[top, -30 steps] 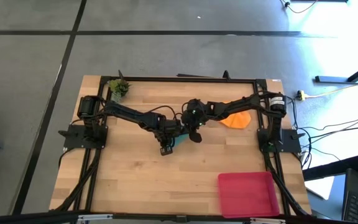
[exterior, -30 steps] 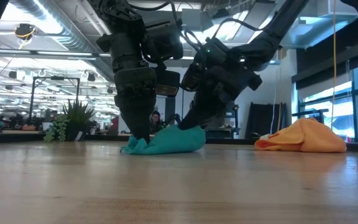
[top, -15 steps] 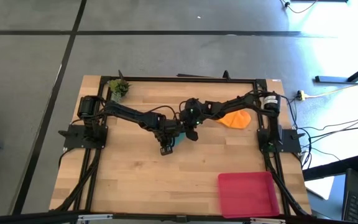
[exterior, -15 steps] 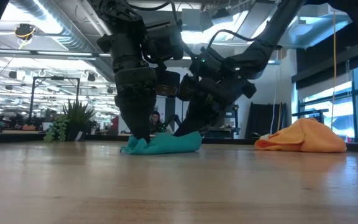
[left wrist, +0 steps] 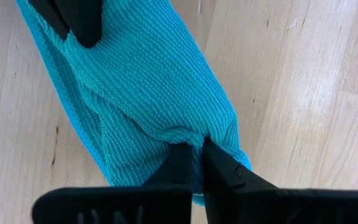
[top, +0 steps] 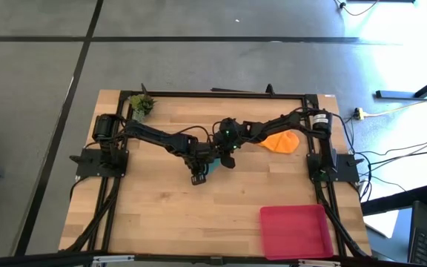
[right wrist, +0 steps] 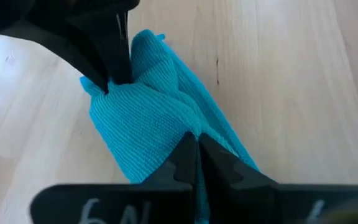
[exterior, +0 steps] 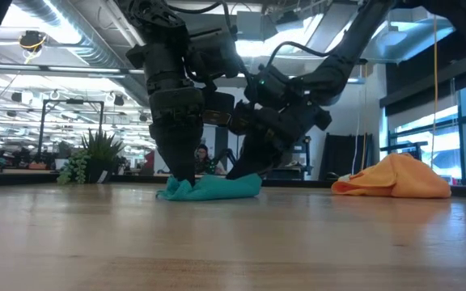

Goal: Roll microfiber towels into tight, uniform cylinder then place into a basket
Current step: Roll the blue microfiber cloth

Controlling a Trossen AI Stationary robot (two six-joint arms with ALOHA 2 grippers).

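One teal towel [left wrist: 148, 87], ribbed soft microfiber bunched into a long rumpled shape, lies on the pale wooden desk [top: 154, 215] between both sets of fingers. The left gripper [left wrist: 197, 155] pinches one end, fingers closed narrow on a fold of cloth. The right gripper [right wrist: 196, 155] nips the opposite end the same way. A second towel, the orange towel [top: 282, 142], sits heaped beyond the right fingers. One flat red-pink basket [top: 295, 231] lies well apart.

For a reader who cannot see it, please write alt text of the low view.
Two dark robot arms pinch a teal towel on a wooden table, left tool and right tool at opposite ends. An orange towel lies crumpled apart.
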